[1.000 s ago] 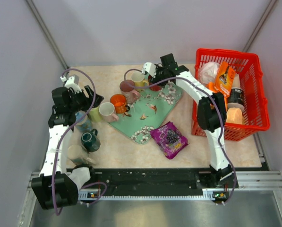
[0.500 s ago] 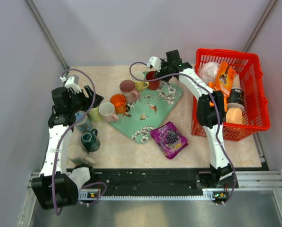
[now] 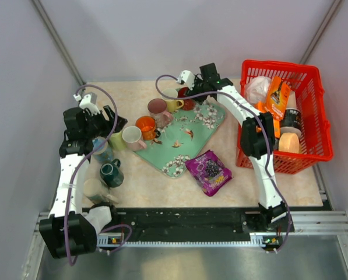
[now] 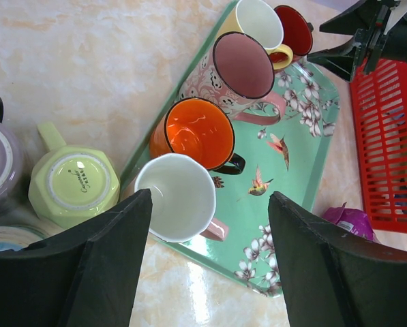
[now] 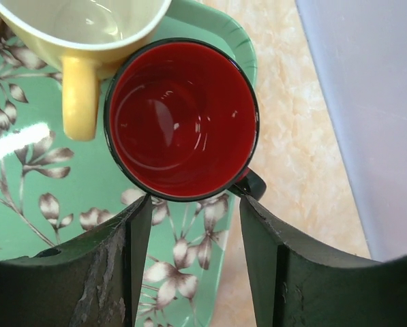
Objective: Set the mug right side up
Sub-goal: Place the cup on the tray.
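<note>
A red mug (image 5: 181,119) with a black rim and handle stands mouth up on the far corner of the green floral tray (image 5: 26,184), beside a yellow mug (image 5: 80,20). My right gripper (image 5: 194,208) hovers just above it, open, with nothing between the fingers. From above, the red mug (image 3: 187,99) sits just under the right gripper (image 3: 192,90). My left gripper (image 4: 210,204) is open over the tray's near edge, above a white mug (image 4: 174,197). A light green mug (image 4: 73,180) stands upside down on the table left of the tray.
Orange (image 4: 198,134) and pink floral (image 4: 243,65) mugs also stand upright on the tray. Dark green (image 3: 111,173), blue (image 3: 101,153) and beige (image 3: 95,188) mugs crowd the left arm. A purple snack bag (image 3: 208,171) lies near the tray. A filled red basket (image 3: 313,116) stands right.
My right gripper has moved only slightly above the red mug, which stands free and upright on the tray. The left arm has not moved.
</note>
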You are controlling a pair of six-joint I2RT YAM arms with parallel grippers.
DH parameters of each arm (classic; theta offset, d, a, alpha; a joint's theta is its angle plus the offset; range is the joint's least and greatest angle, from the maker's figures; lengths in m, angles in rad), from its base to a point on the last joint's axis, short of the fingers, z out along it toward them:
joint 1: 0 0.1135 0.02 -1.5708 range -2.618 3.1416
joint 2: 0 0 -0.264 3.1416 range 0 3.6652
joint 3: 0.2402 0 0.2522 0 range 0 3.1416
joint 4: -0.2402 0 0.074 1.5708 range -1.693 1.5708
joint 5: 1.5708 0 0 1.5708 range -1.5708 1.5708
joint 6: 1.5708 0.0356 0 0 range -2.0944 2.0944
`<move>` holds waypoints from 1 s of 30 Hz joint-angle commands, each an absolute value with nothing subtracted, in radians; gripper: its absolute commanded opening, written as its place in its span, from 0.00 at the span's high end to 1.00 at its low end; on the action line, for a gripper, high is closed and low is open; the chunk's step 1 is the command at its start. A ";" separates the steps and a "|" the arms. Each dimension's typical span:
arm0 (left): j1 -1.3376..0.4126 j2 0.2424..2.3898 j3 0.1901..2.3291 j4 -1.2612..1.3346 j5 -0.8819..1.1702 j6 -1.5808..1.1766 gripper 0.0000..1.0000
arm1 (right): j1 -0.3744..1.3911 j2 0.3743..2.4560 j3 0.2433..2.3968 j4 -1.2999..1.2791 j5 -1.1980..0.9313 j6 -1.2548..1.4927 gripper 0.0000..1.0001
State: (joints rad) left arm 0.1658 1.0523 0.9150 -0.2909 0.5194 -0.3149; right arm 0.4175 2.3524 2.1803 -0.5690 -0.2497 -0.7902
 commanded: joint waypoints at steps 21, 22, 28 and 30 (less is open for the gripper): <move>0.173 1.083 1.087 -0.536 0.468 -0.028 0.23 | 0.453 2.143 2.064 -0.528 -0.258 -0.476 0.35; 0.173 1.103 1.118 -0.602 0.444 -0.009 0.23 | 0.453 2.110 2.036 -0.526 -0.273 -0.466 0.31; 0.173 1.172 1.238 -0.849 0.259 0.119 0.22 | 0.462 1.936 1.884 -0.522 -0.377 -0.373 0.29; 0.173 1.169 1.247 -0.934 0.284 0.182 0.21 | 0.475 1.875 1.829 -0.532 -0.412 -0.373 0.29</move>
State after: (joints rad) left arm 0.1688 1.1683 1.1961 -0.7151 0.3367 0.0311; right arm 0.4408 2.0384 1.8946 -0.5594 -0.3038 -0.4313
